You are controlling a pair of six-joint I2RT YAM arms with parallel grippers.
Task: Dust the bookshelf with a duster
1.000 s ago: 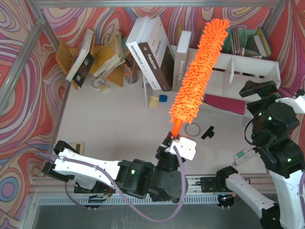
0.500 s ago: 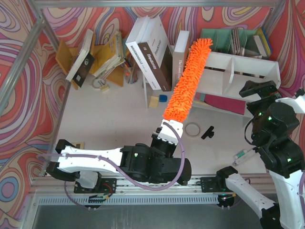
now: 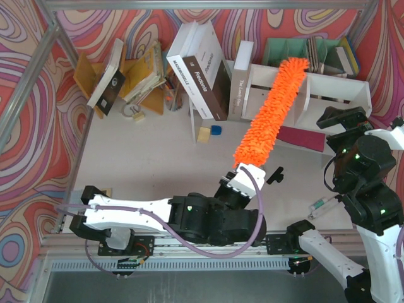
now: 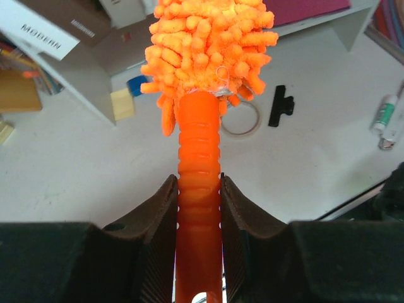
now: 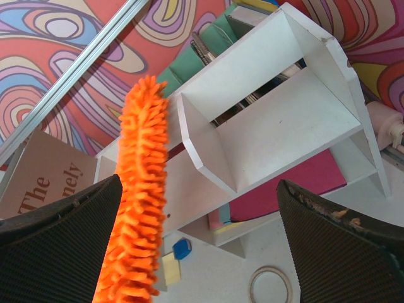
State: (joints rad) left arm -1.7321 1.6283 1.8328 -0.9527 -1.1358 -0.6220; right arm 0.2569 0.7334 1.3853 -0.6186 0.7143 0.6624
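"Left gripper [image 4: 197, 187] is clamped tight on the handle of the duster [image 3: 271, 110], see?"

"Yes, the fluffy head slants up and away to its right, tip at the bookshelf [image 3: 341, 85]. Right gripper [image 5: 199, 197] gapes wide, holding nothing."

Swirling backdrop [image 3: 126, 25] all around: red, pink, blue and cream loops covered the walls along the top and down both sides of the overhead view. A silver metal bar [image 3: 189, 4] ran across the very top edge, and a second bar [image 3: 31, 76] slanted down the upper left. The white tabletop [image 3: 145, 158] filled the middle, evenly lit, its shadows soft. At upper left a yellow wooden rack [image 3: 85, 69] stood by the wall; at upper right a mint-green organizer [image 3: 278, 47] sat at the back.
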